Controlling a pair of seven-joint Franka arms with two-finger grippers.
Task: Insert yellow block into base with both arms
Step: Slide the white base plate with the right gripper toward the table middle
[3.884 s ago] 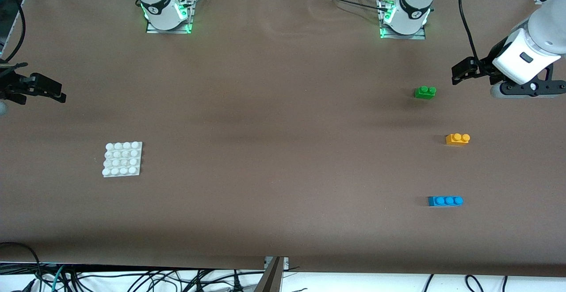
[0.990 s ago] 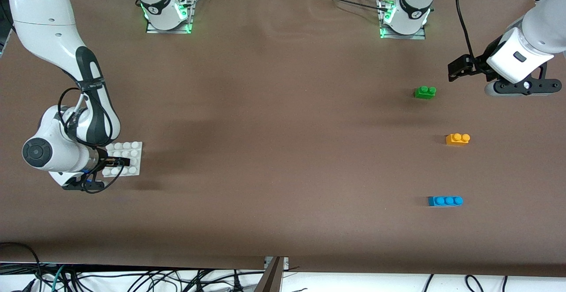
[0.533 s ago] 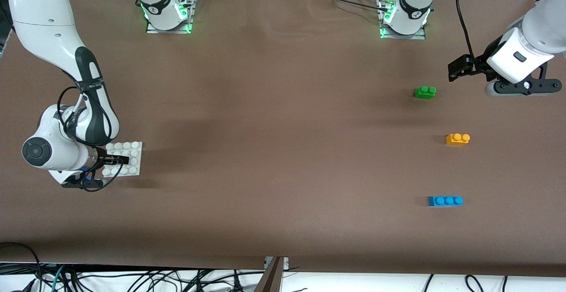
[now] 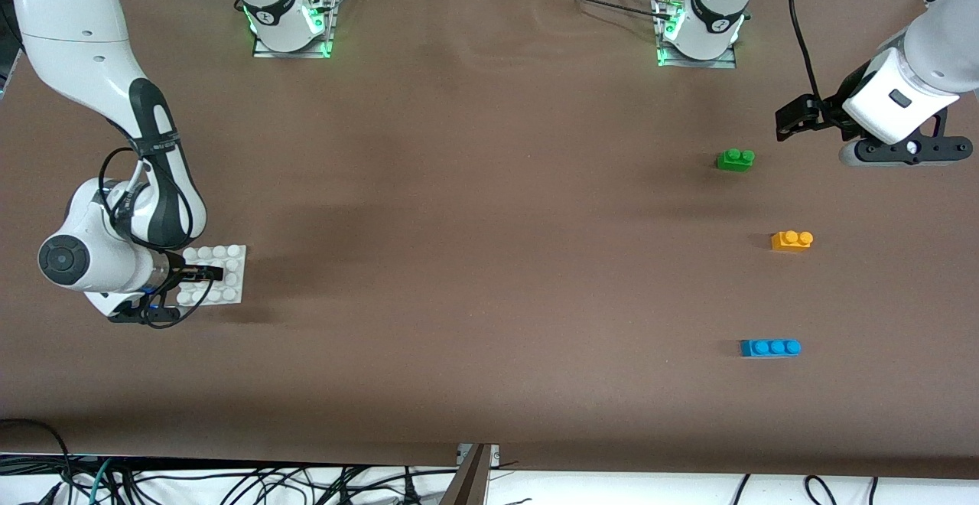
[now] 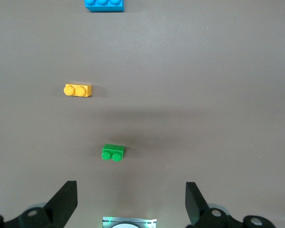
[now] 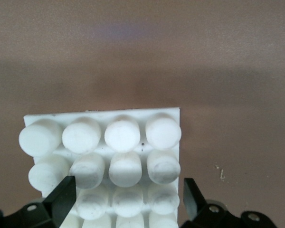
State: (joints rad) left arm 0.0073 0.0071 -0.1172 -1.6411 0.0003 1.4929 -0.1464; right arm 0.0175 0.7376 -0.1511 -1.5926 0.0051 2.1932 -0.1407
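The yellow block [image 4: 792, 240] lies on the table toward the left arm's end, between a green brick and a blue brick; it also shows in the left wrist view [image 5: 78, 90]. The white base [image 4: 229, 275] lies toward the right arm's end. My right gripper [image 4: 205, 276] is open and low over the base's edge; in the right wrist view [image 6: 127, 197] its black fingers [image 6: 61, 197] frame the studs of the base [image 6: 118, 135]. My left gripper [image 4: 789, 118] is open and empty in the air, beside the green brick; it also shows in the left wrist view [image 5: 130, 195].
A green two-stud brick [image 4: 736, 159] lies farther from the front camera than the yellow block. A blue three-stud brick [image 4: 770, 347] lies nearer. The arm bases [image 4: 291, 23] stand along the table's back edge. Brown tabletop spreads between base and bricks.
My right arm has swung in from the table's end and brought its open gripper down to the base; in the last second it only crept a little. My left gripper has barely moved.
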